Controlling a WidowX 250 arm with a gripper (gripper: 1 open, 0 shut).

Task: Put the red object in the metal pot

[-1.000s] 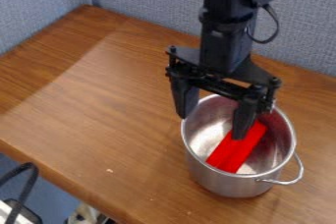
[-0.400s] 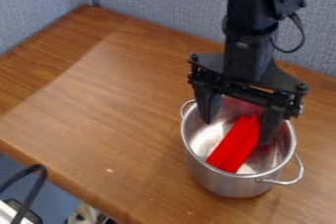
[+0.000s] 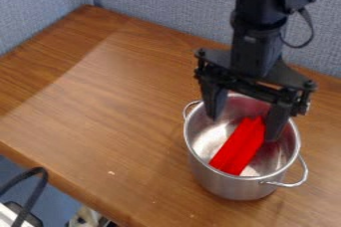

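The red object (image 3: pixel 240 145), a bright red bar, lies slanted inside the metal pot (image 3: pixel 224 182), one end leaning toward the pot's far right wall. The shiny pot stands on the wooden table near its front right corner, a loop handle (image 3: pixel 286 180) showing at its front right. My gripper (image 3: pixel 252 110) hangs straight down over the pot, open wide, its two dark fingers (image 3: pixel 213 100) spread to either side above the pot's rim. Nothing is between the fingers; the bar lies free below them.
The wooden table (image 3: pixel 94 72) stretches away to the left and back. A blue-grey wall (image 3: pixel 54 2) stands behind it. Black cables (image 3: pixel 20 191) hang below the table's front edge at the lower left.
The arm has shifted right and slightly up over the pot, fingers staying spread wide. The red bar rests in the pot as before.
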